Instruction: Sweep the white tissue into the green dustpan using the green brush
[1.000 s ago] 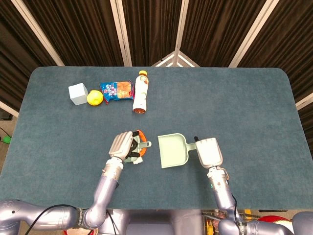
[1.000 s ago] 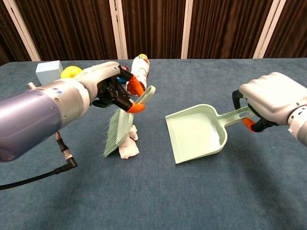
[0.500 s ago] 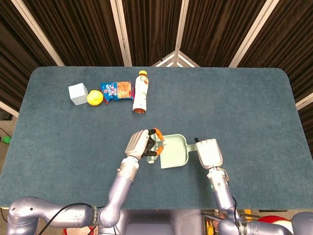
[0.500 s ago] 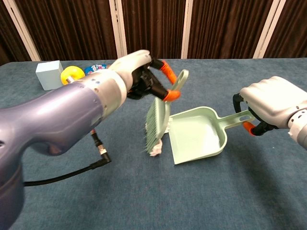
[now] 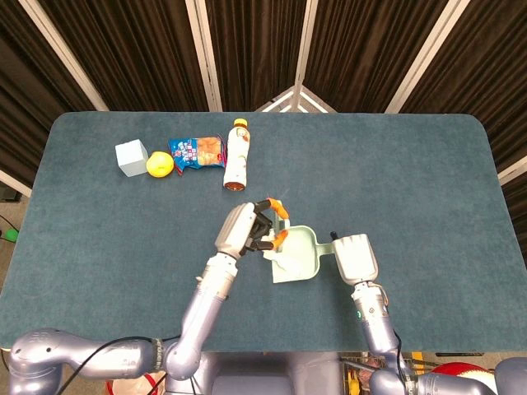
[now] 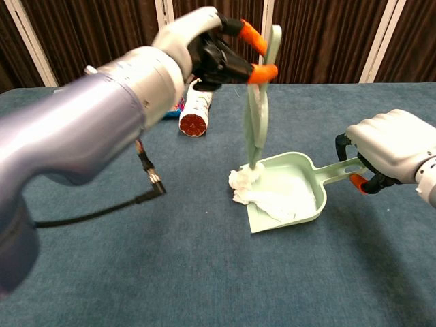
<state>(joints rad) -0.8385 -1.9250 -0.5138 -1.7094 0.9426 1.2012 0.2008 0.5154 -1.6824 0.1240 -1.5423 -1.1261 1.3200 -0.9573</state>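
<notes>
Our left hand [image 6: 204, 42] held the green brush [image 6: 257, 102] up by its handle, with fingers pinched around the top. The brush stood almost straight up, and its soft bristles touched the white tissue [image 6: 262, 194]. Our right hand [image 6: 392, 146] was wrapped around the handle of the green dustpan [image 6: 306, 178] on the right side.

The tissue was crumpled and white. Most of it lay inside the dustpan, and one lumpy bit stuck out over the open left edge. The dustpan was pale green and lay flat on the blue table [image 5: 412, 181]. The brush was the same pale green.

In the head view our left hand [image 5: 247, 230] was just left of the dustpan [image 5: 305, 255], and our right hand [image 5: 354, 257] was at its right end.

Far back on the left side lay a bottle [image 5: 236, 155] on its side with an orange cap. Next to it was a colorful snack bag [image 5: 196, 153], then a yellow ball [image 5: 159, 164], then a pale blue cube [image 5: 130, 156]. The writing on the bag and bottle was too small to read.
</notes>
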